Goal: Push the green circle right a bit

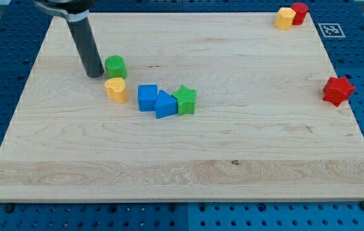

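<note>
The green circle (115,66) stands on the wooden board in the upper left part of the view. My tip (94,74) rests on the board just to the left of the green circle, very close to it or touching it. The dark rod rises from there toward the view's top left. A yellow heart-shaped block (116,90) sits directly below the green circle, almost against it.
A blue cube (147,97), a blue triangular block (165,104) and a green star (185,99) sit in a tight row right of the yellow heart. A yellow block (285,18) and a red block (299,13) stand at the top right corner. A red star (338,90) is at the right edge.
</note>
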You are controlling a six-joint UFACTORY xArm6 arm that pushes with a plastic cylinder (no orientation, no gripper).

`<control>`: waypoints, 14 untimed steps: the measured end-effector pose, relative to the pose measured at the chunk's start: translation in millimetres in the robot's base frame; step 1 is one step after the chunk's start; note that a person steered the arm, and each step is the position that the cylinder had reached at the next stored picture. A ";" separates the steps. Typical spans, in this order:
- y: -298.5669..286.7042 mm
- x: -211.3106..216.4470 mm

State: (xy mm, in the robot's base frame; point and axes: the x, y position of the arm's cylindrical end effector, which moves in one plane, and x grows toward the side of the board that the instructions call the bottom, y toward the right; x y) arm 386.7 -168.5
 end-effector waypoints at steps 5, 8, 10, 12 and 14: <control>32.8 -3.9; 35.7 -31.3; 73.5 -31.0; 75.8 -15.5; 104.5 -8.6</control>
State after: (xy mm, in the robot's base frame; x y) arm 378.1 -64.0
